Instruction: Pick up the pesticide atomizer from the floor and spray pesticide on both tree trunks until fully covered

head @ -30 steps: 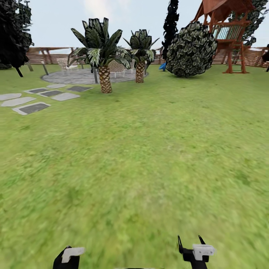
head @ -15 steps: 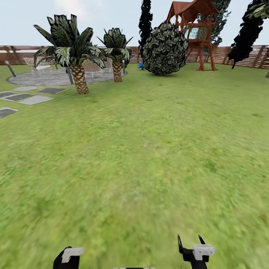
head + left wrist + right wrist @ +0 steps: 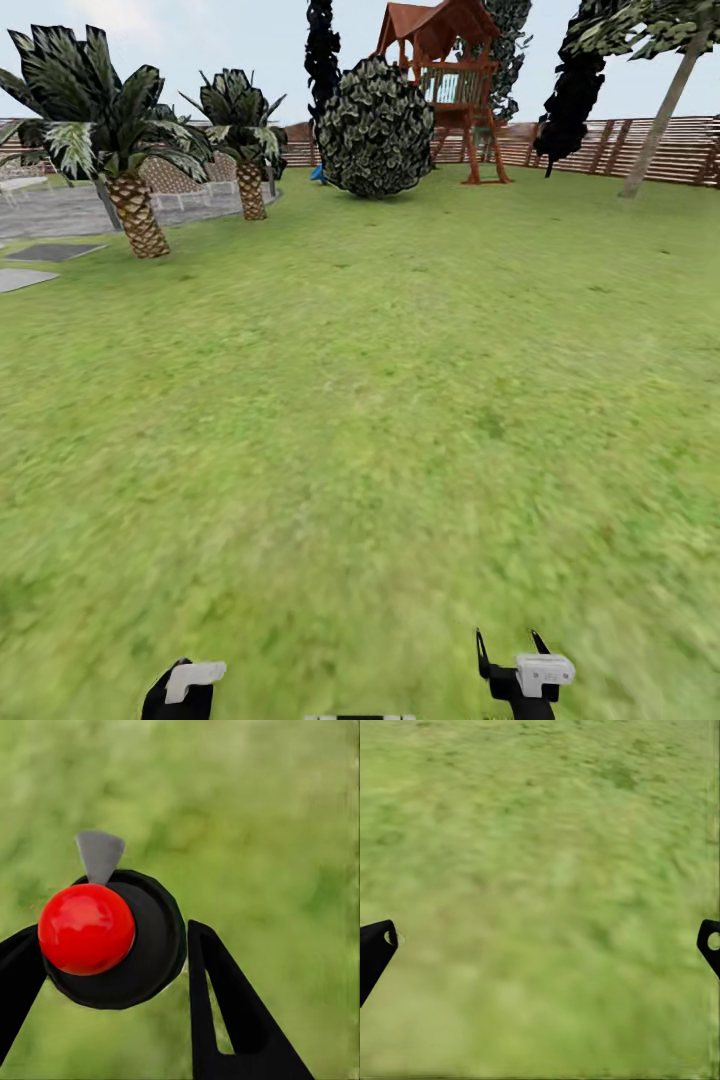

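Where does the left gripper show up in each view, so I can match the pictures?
Head view: the left gripper sits at the bottom edge, left of centre, over the grass.
Left wrist view: its black fingers flank the dark, red-topped pesticide atomizer.
Right wrist view: this one looks past the right gripper, open, onto lawn.
Shared landmark: the blurry green grass, in all three.
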Controlling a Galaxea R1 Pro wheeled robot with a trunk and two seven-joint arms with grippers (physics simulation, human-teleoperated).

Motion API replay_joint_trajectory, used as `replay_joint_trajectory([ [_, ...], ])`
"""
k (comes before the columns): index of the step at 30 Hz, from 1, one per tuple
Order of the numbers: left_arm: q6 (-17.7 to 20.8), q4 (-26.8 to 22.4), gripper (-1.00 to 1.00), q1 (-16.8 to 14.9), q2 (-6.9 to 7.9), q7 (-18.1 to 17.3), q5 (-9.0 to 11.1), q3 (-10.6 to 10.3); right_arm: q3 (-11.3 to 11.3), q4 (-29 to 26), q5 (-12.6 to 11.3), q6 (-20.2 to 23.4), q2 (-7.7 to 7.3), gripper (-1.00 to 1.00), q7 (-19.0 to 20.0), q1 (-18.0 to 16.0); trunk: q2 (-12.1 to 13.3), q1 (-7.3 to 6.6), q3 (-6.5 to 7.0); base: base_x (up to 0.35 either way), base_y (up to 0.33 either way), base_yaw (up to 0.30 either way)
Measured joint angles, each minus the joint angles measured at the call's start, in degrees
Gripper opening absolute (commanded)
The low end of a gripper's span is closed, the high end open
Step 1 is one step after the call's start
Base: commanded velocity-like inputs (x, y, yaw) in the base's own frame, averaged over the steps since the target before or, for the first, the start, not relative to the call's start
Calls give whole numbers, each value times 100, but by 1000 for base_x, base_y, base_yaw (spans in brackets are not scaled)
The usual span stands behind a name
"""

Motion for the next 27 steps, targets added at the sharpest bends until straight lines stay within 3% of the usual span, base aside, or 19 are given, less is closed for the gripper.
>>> replay_joint_trajectory([
  [27,1,-1,-100,0,0,1,-7,-1,0,0,0,0,2,100,1,0,0,0,-59,0,-275,-300],
])
